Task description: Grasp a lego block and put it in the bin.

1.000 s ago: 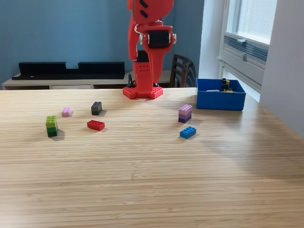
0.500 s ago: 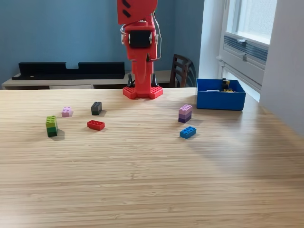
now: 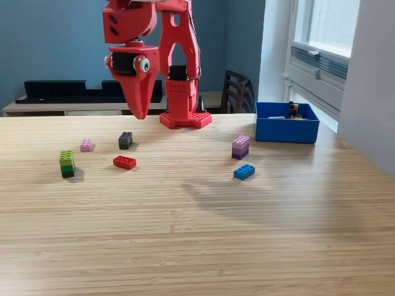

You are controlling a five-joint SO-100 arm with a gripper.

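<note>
Exterior view, wooden table (image 3: 203, 246), blue wall behind.

Red arm (image 3: 176, 55) standing on its red base plate (image 3: 185, 119) at the far middle of the table, reaching toward the view's left. Gripper (image 3: 140, 112) hanging in the air, tips pointing down, above and behind the dark grey block (image 3: 125, 140). Jaws seeming pressed together into one narrow point, nothing showing between them; not touching table or any block.

Lying loose on the table, from the view's left:
- green block stack (image 3: 66, 163), lighter green on top, darker below, sitting nearest the left edge.
- small pink block (image 3: 86, 145), lying behind and right of the green stack.
- dark grey block, sitting right of the pink one, apart from it.
- red flat block (image 3: 124, 162), lying just in front of the dark grey one, not touching it.
- purple block stack (image 3: 240, 147), standing right of centre, paler layers over a darker bottom.
- blue block (image 3: 244, 172), lying in front of the purple stack, angled, close but apart.

Blue bin (image 3: 287, 129) sitting at the view's right, near the window wall, well apart from the gripper. Holding a few small pieces, yellow and dark, too small to tell further.

Wooden chair (image 3: 235, 91) showing behind the table, past the base.
</note>
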